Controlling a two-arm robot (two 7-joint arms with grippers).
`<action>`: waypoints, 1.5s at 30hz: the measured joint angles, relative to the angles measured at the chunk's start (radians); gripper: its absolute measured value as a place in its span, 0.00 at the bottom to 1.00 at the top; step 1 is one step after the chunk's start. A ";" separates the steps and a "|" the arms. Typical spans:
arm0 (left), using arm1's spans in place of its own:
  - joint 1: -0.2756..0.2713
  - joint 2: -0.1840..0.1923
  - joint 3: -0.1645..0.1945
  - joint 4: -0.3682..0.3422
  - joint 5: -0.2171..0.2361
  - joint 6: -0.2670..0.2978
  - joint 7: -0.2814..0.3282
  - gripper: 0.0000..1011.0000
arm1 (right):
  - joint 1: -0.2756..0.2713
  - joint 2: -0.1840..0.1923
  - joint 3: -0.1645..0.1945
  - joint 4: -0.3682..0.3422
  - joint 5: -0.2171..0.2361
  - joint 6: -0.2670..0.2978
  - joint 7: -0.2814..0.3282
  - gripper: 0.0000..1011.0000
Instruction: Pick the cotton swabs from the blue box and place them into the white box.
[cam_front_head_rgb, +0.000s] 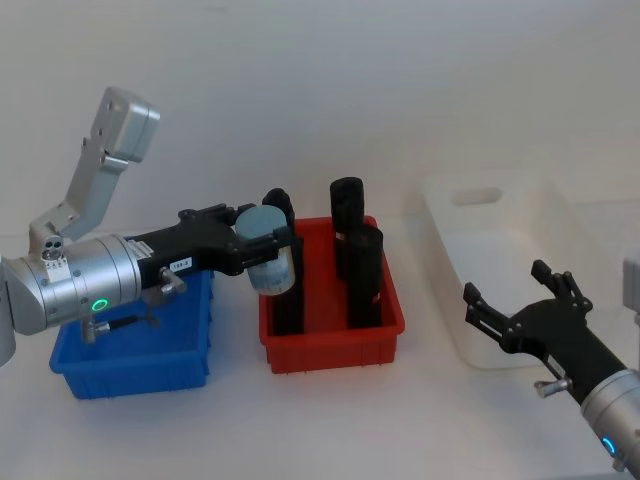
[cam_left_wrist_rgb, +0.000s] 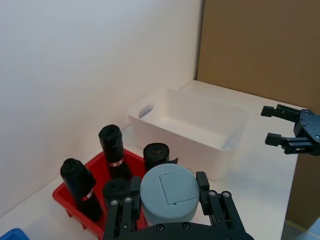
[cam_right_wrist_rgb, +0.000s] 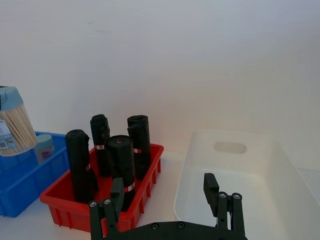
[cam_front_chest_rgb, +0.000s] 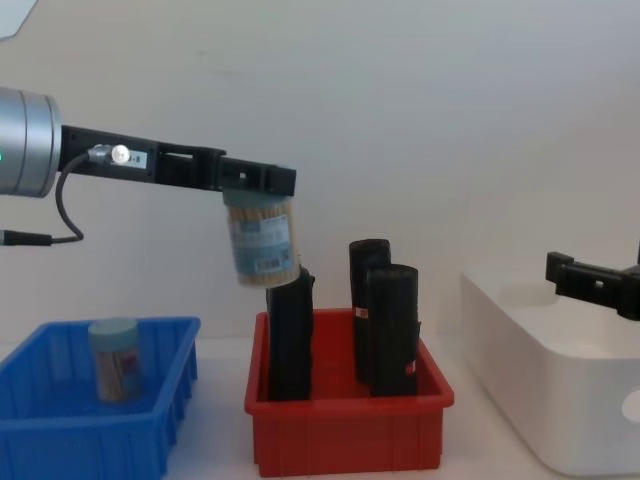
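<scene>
The desk (cam_front_head_rgb: 330, 420) carries three containers in a row. The white box (cam_front_chest_rgb: 540, 400) is on the right, a red bin (cam_front_chest_rgb: 345, 440) of upright black rolls (cam_front_chest_rgb: 392, 325) is in the middle, and the blue box (cam_front_chest_rgb: 90, 440) is on the left. What we can see of the white box's interior holds nothing.

The left hand (cam_front_head_rgb: 266, 230) is clamped on the lid end of one jar (cam_front_chest_rgb: 260, 245). It holds the jar in the air, clear of the blue box and, as near as we can tell, over the red bin's left edge. The right hand (cam_front_head_rgb: 505, 283) hovers at the near end of the white box, spread wide and empty.

We judge the step to be transfer: the pick is done and the placing is not. The next move calls for travel to the right. It must pass high enough to clear the rolls, since one top sits just beside the jar's base. A grasp by the right hand then comes before release.

The jar is a clear cylinder with a pale blue lid and a printed label, and it hangs slightly tilted with swabs packed inside. A second jar (cam_front_chest_rgb: 113, 358) stands upright in the blue box.
</scene>
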 joint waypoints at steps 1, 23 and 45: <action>-0.002 0.000 0.001 -0.003 -0.001 0.002 -0.009 0.66 | 0.000 0.000 0.000 0.000 0.000 0.000 0.000 0.99; -0.011 -0.002 0.011 -0.021 -0.008 0.019 -0.065 0.66 | 0.041 -0.037 -0.048 -0.006 -0.061 0.064 0.169 0.99; -0.013 -0.003 0.013 -0.024 -0.010 0.022 -0.075 0.66 | 0.161 -0.124 -0.119 0.040 -0.142 0.166 0.412 0.99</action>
